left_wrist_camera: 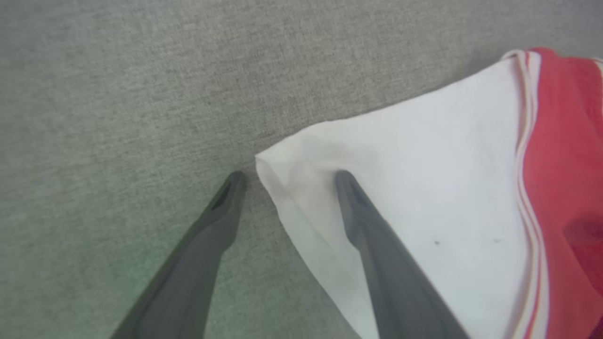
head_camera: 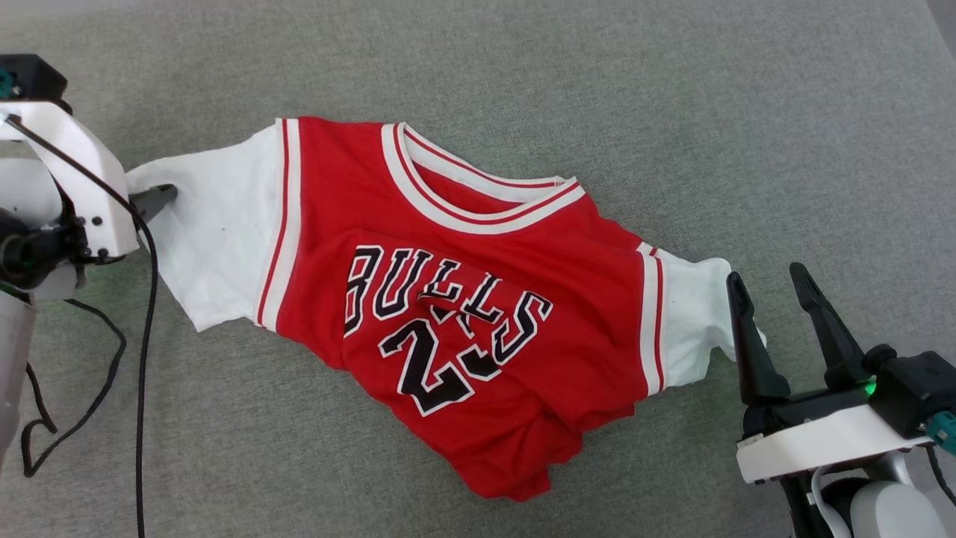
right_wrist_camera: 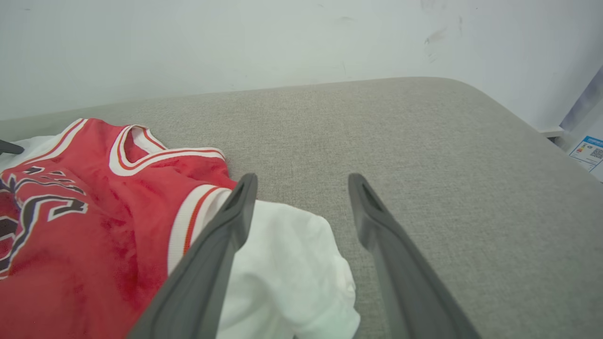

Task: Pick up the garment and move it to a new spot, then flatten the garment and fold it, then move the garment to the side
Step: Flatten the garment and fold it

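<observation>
The garment (head_camera: pixel 478 299), a red jersey with white sleeves and dark lettering, lies face up and slanted on the grey cloth surface (head_camera: pixel 672 112), its lower part rumpled. My left gripper (head_camera: pixel 160 196) is at the tip of one white sleeve (left_wrist_camera: pixel 424 188). In the left wrist view that gripper (left_wrist_camera: pixel 288 178) is open, one finger over the sleeve and the other on bare cloth, the sleeve's corner between them. My right gripper (head_camera: pixel 769 288) stands open at the other sleeve (head_camera: pixel 694 321). In the right wrist view it (right_wrist_camera: pixel 302 181) straddles that sleeve's edge (right_wrist_camera: pixel 292 263).
A black cable (head_camera: pixel 146 336) hangs down beside my left arm. A white wall (right_wrist_camera: pixel 235 42) rises behind the surface. The surface rounds off at the far right corner (right_wrist_camera: pixel 518 122), with a small label (right_wrist_camera: pixel 589 153) beyond it. Bare grey cloth lies all around the garment.
</observation>
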